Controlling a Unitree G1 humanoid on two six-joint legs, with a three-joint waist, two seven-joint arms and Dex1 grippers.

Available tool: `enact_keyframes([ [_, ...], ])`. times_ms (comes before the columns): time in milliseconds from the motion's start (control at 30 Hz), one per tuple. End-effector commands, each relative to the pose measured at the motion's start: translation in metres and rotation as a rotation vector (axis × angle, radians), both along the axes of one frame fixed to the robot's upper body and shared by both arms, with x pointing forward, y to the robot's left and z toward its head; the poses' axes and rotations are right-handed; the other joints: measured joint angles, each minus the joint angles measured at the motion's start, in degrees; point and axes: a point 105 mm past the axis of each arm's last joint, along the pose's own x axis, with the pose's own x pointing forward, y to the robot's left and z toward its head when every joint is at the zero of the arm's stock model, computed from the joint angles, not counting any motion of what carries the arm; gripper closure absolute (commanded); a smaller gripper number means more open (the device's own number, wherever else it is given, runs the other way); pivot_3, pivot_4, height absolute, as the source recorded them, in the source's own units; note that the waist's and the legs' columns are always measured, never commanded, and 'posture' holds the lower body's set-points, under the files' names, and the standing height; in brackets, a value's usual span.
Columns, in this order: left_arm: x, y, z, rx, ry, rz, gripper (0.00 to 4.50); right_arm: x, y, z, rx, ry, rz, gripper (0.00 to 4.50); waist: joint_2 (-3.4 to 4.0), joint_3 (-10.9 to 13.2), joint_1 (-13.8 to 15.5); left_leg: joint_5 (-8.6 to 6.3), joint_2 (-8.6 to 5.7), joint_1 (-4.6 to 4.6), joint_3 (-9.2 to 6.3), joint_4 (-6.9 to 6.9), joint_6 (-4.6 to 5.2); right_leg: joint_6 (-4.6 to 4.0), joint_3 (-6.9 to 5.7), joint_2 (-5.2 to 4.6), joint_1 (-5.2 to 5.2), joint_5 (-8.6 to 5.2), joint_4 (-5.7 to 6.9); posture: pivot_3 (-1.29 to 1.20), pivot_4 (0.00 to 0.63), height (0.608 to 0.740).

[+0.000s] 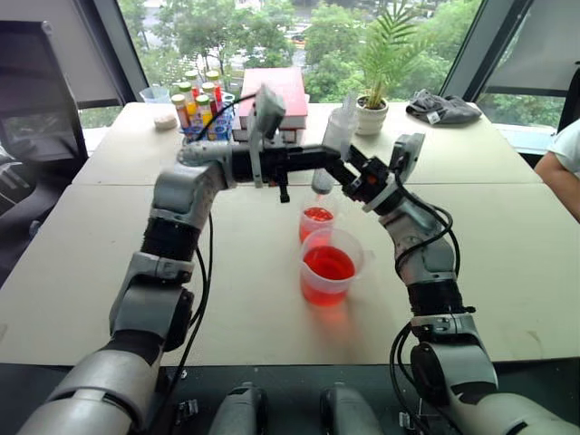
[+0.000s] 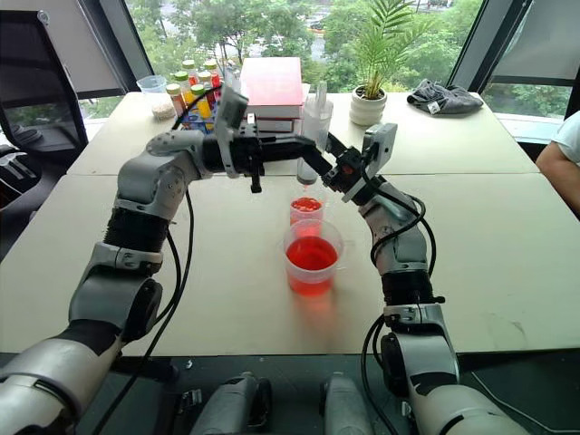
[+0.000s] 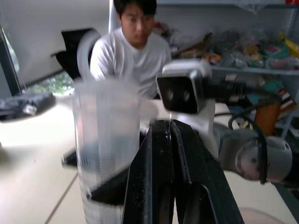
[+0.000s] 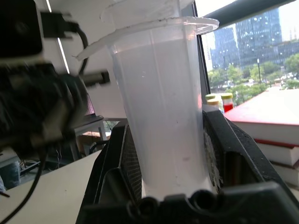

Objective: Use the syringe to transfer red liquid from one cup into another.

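Clear, wide-barrelled syringe (image 2: 313, 127) stands upright, grasped by the right end effector (image 2: 333, 161); left end effector (image 2: 299, 156) clenched empty.

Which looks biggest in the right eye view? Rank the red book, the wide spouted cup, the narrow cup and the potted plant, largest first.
1. Potted plant, counting its fronds.
2. Red book.
3. Wide spouted cup.
4. Narrow cup.
The plant and book sit farther from the camera than the cups, so they are truly bigger still.

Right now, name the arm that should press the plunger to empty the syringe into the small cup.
Left, probably. The right gripper is shut on the syringe, holding its barrel upright above the smaller cup. The left gripper is shut, holds nothing, and sits beside the syringe, so it is free to push.
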Motion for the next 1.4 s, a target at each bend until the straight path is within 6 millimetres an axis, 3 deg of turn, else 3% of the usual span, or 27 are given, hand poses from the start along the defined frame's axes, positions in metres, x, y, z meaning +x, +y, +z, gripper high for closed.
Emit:
enact_keyframes([
  [33, 0.002, 0.001, 0.005, 0.011, -0.015, 0.029, 4.44, -0.016, 0.009, 0.032, 0.006, -0.131, 0.050, 3.07, 0.02, 0.0, -0.1, 0.00, 0.00, 0.00, 0.00, 0.00, 0.00, 0.00, 0.01, -0.01, 0.00, 0.00, 0.02, 0.00, 0.150, 0.740],
  [133, 0.004, 0.005, 0.015, -0.016, -0.018, 0.043, 4.44, -0.016, 0.009, 0.029, -0.008, -0.122, 0.050, 3.07, 0.02, 0.0, -0.2, 0.00, 0.02, 0.01, 0.00, -0.03, 0.00, 0.00, 0.00, 0.03, -0.02, 0.00, 0.03, 0.00, 0.150, 0.740],
  [233, 0.003, 0.009, 0.024, -0.038, -0.021, 0.050, 3.69, -0.016, 0.009, 0.028, -0.014, -0.119, 0.051, 3.07, 0.02, 0.0, -0.1, 0.00, 0.02, 0.01, 0.00, -0.02, 0.00, 0.00, 0.00, 0.02, -0.03, 0.00, 0.02, 0.00, 0.150, 0.740],
  [500, -0.001, 0.030, 0.042, -0.067, -0.054, 0.085, 0.06, -0.013, 0.007, 0.026, -0.023, -0.101, 0.045, 3.07, 0.03, 0.0, -0.2, 0.00, 0.02, 0.01, 0.00, -0.02, 0.00, 0.00, 0.00, 0.02, -0.03, 0.00, 0.02, 0.00, 0.150, 0.740],
  [700, -0.012, 0.054, 0.036, -0.025, -0.056, 0.119, 0.06, -0.011, -0.006, 0.031, -0.018, -0.076, -0.004, 3.07, 0.03, 0.0, -0.2, 0.00, 0.02, 0.01, 0.00, -0.03, 0.00, 0.00, 0.01, -0.01, -0.03, 0.00, 0.02, 0.00, 0.150, 0.740],
  [900, -0.019, 0.066, 0.024, 0.005, -0.031, 0.154, 0.06, -0.014, -0.041, 0.038, -0.092, 0.061, -0.172, 3.07, 0.04, 0.0, 0.2, 0.00, 0.01, -0.02, -0.03, -0.03, -0.01, 0.00, 0.01, -0.13, -0.03, 0.00, 0.00, 0.00, 0.150, 0.740],
  [1100, -0.025, 0.066, 0.011, 0.021, -0.006, 0.152, 0.06, -0.016, -0.089, 0.020, -0.243, 0.370, -0.360, 3.07, 0.04, 0.0, 0.1, -0.01, -0.02, -0.02, -0.03, -0.04, -0.01, -0.04, 0.03, -0.38, -0.03, -0.01, -0.05, 0.00, 0.150, 0.740],
  [1233, -0.029, 0.062, 0.003, 0.028, 0.012, 0.131, 0.06, -0.021, -0.119, -0.012, -0.407, 0.685, -0.451, 3.07, 0.05, 0.0, 0.1, -0.01, 0.00, -0.03, -0.04, -0.08, -0.01, -0.06, 0.04, -0.39, -0.05, -0.01, -0.08, 0.00, 0.150, 0.740],
  [1400, -0.032, 0.059, -0.006, 0.040, 0.023, 0.126, 0.06, -0.026, -0.146, -0.052, -0.584, 0.948, -0.545, 3.07, 0.06, 0.0, 0.0, -0.01, -0.01, -0.04, -0.02, -0.14, 0.00, -0.12, 0.05, -0.39, -0.06, -0.05, -0.16, 0.00, 0.150, 0.740],
])
